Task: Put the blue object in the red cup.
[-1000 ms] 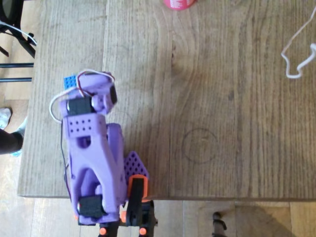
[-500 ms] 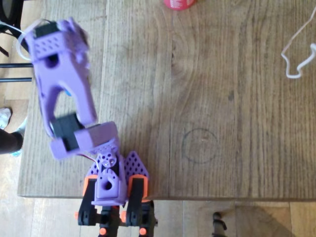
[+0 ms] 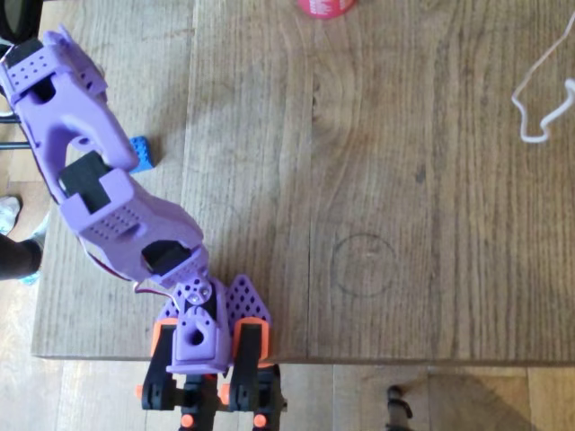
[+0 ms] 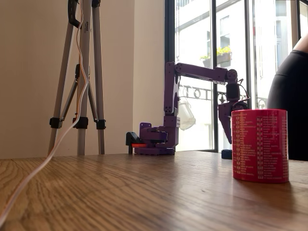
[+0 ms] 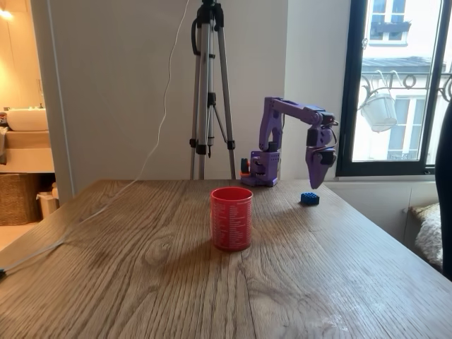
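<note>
Your wooden table is mostly bare. The little blue object, studs up, sits by one table edge. Your gripper hangs above it; it is shut. The red cup stands far off.

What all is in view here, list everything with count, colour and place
brick: one, blue, on the table near its far window-side corner, below the gripper, apart from it
cup: one, red, upright, mid-table in a fixed view
table: one, brown wood
cable: one, white, looped at the right edge in the overhead view
tripod: one, grey and black, behind the table by the wall
person: one, dark clothing, by the window
arm: one, purple, base at the table's far edge
gripper: one, purple, pointing down above the brick; shut
</note>
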`<action>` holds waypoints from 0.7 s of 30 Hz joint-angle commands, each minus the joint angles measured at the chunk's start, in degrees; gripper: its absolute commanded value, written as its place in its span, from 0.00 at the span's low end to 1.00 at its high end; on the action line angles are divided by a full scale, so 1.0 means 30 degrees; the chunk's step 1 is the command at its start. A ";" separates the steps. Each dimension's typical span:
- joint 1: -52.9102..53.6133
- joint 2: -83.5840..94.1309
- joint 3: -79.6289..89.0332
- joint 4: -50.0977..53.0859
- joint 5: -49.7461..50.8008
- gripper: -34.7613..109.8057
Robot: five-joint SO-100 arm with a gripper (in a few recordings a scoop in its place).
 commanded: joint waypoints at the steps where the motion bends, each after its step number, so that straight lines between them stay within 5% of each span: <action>1: 0.0059 0.0176 -0.1289 0.0557 -0.0645 0.32; 3: 0.0117 0.0088 -0.1260 0.1025 -0.1436 0.48; 6: 0.0410 0.0088 -0.1289 0.1348 -0.1875 0.56; 21: 0.0264 -0.0967 -0.0029 0.1611 -0.1113 0.59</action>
